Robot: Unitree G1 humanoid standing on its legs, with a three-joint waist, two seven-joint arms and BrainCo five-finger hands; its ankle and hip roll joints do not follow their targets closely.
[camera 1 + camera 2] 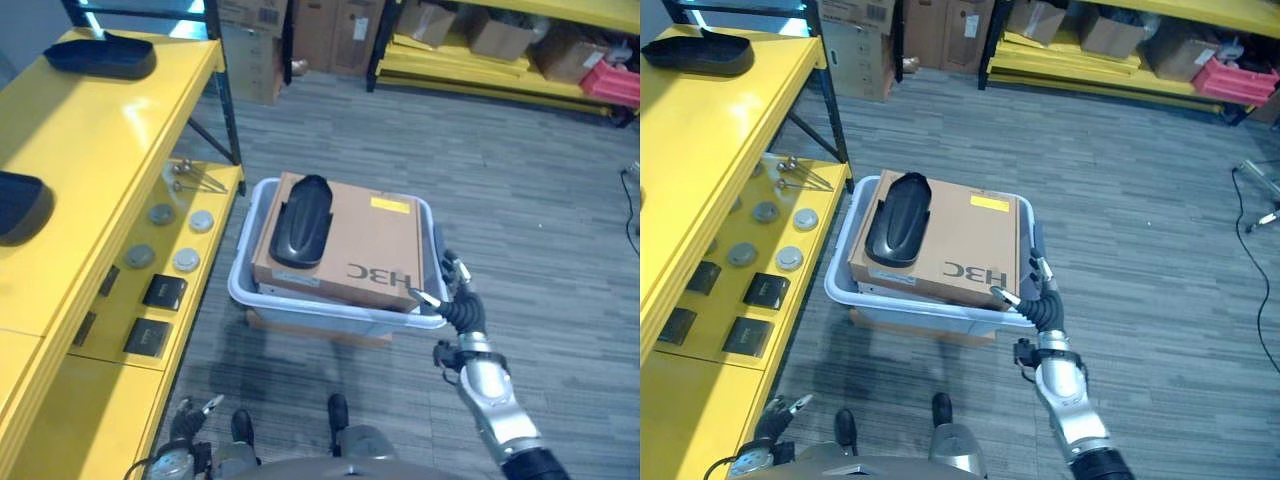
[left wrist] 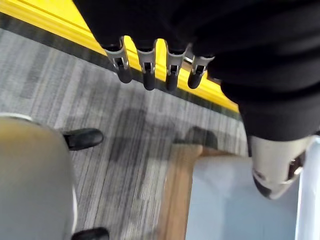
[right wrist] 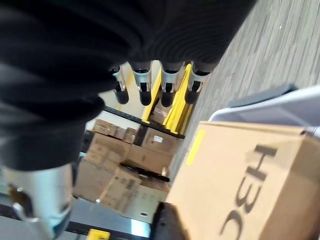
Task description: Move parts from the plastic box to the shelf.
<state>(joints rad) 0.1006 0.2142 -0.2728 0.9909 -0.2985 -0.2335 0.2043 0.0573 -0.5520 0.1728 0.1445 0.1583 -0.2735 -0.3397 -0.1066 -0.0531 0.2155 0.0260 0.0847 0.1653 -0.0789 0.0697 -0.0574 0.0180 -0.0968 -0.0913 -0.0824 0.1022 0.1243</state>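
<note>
Look first at the big yellow shelf (image 1: 110, 190) along your robot's left side. On its top level you see a black curved part (image 1: 100, 55) at the far end and another black part (image 1: 20, 205) closer to you at the edge of the view. On its lower level lie round grey discs (image 1: 185, 260), flat black squares (image 1: 165, 292) and some thin metal bits (image 1: 190, 178). Next comes the grey plastic box on top of a brown cardboard box on the striped grey floor (image 1: 520, 200), just beside the shelf's lower level. Another brown cardboard box (image 1: 370, 245) sits in the plastic box and covers most of its top. A long black part (image 1: 303, 220) lies on top of the cardboard box, on the side near the shelf. Your robot's right hand (image 1: 450, 290) is at the plastic box's near right corner, with its fingers straight and spread; it holds nothing, and you cannot tell if the fingers touch the rim. Your robot's left hand (image 2: 150, 70) hangs low beside the shelf's yellow edge, with its fingers (image 2: 145, 75) loose and straight and nothing in them. Far off across the floor you can see more yellow racks (image 1: 500, 60) with brown boxes and a red bin (image 1: 612, 80).
</note>
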